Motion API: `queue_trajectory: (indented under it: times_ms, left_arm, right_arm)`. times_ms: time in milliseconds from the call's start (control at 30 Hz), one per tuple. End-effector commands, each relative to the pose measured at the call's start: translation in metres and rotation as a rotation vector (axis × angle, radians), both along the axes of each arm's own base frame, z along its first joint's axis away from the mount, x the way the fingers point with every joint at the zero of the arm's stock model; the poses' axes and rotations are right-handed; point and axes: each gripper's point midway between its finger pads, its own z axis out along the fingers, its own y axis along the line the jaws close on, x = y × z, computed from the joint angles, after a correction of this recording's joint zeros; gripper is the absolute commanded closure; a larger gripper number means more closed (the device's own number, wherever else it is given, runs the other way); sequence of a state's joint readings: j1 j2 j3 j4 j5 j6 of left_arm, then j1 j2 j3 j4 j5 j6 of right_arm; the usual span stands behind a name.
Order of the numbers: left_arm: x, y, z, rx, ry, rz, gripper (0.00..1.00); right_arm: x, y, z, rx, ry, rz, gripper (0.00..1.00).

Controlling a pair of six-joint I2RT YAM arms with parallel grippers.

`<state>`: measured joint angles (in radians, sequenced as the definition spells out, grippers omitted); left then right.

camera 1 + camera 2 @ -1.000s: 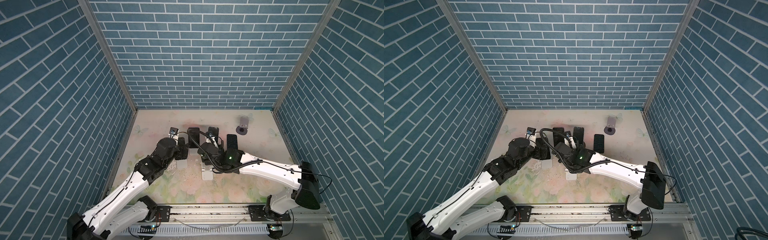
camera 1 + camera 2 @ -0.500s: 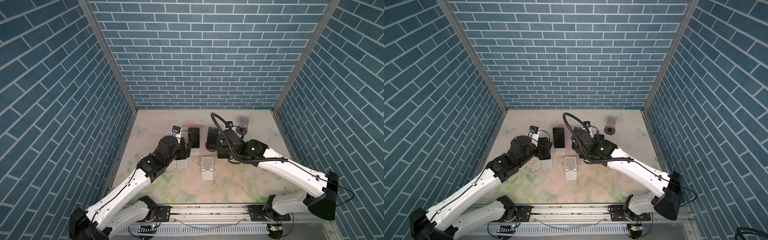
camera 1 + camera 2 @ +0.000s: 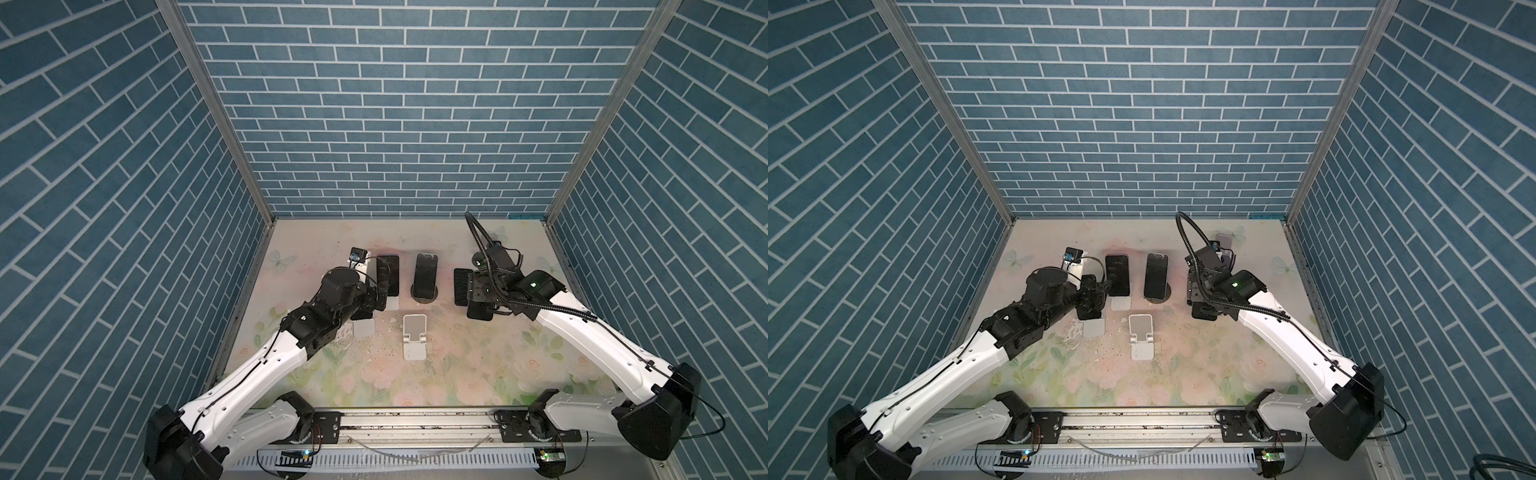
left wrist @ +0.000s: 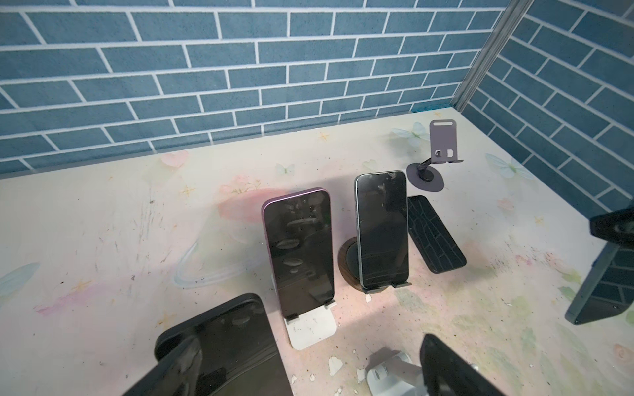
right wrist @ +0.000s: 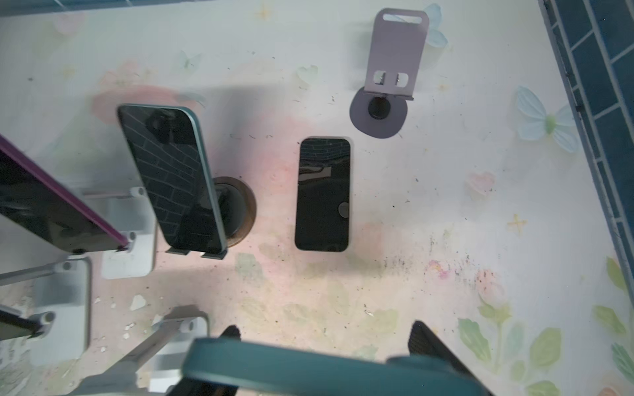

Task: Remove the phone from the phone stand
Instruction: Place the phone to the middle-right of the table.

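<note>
**Item:** teal-edged phone with a dark screen [image 5: 308,367].
**Location:** off every stand. It is pinched across its width by the right gripper [image 5: 324,330] and held above the floral-printed surface [image 3: 478,374], toward the right edge.
**Attitude:** in the left wrist view it hangs steeply from the gripper. Its long axis runs downward at a tilt, and its lower end is clear of the surface.

**Neighbours:**
- flat black phone [image 5: 322,193], lying on the surface just beyond the held one, long axis toward the far edge
- empty lilac stand with a round base [image 5: 394,51], toward the far right corner
- blue-grey phone [image 3: 426,274], leaning on a dark round-based stand [image 3: 424,296]
- purple-edged phone [image 4: 298,253], on a white folding stand [image 4: 310,329]
- empty white stand [image 3: 414,340], near the middle

**Left gripper** [image 3: 1095,296]: spread wide and holding nothing, toward the left edge. A black glossy phone [image 4: 223,349] on a small white base [image 3: 1094,329] sits close in front of it, off-centre toward one finger. I cannot tell whether the fingers bracket it.

**Step, as judged:** the teal-edged phone is already removed, and setting it down remains.
**Governing relation:** bare surface lies below the held phone, on the near side of the flat black phone. Only the right arm is placed for this move. Laying the phone down would mean tipping its long axis level, roughly parallel to the flat black phone, without landing on it.
</note>
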<state>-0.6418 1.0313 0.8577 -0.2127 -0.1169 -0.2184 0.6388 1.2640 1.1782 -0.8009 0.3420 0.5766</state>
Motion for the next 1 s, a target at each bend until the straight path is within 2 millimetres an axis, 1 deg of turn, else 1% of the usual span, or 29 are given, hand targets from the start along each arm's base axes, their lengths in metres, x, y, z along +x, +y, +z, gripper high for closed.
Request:
queue_trajectory:
  times_ms: [0,133,367,567,800,967]
  left_arm:
    - [0.004,-0.012,0.025,-0.030,-0.052,-0.047,0.00]
    - [0.005,-0.021,0.031,-0.062,-0.075,-0.081,0.00]
    - [0.009,-0.030,0.037,-0.080,-0.084,-0.110,0.00]
    - [0.012,-0.035,0.039,-0.077,-0.081,-0.123,0.00]
    - [0.017,-0.035,0.037,-0.072,-0.080,-0.109,0.00]
    - [0.020,-0.037,0.037,-0.065,-0.085,-0.111,0.00]
  right_arm:
    - [0.001,-0.017,-0.019,-0.023,0.055,0.008,0.58]
    - [0.011,-0.035,-0.036,-0.021,0.092,-0.030,0.58]
    - [0.031,-0.046,-0.065,-0.005,0.121,-0.035,0.58]
    - [0.043,-0.059,-0.089,0.014,0.160,-0.065,0.58]
    - [0.053,-0.075,-0.108,0.038,0.197,-0.103,0.58]
    - [0.065,-0.078,-0.121,0.053,0.221,-0.111,0.58]
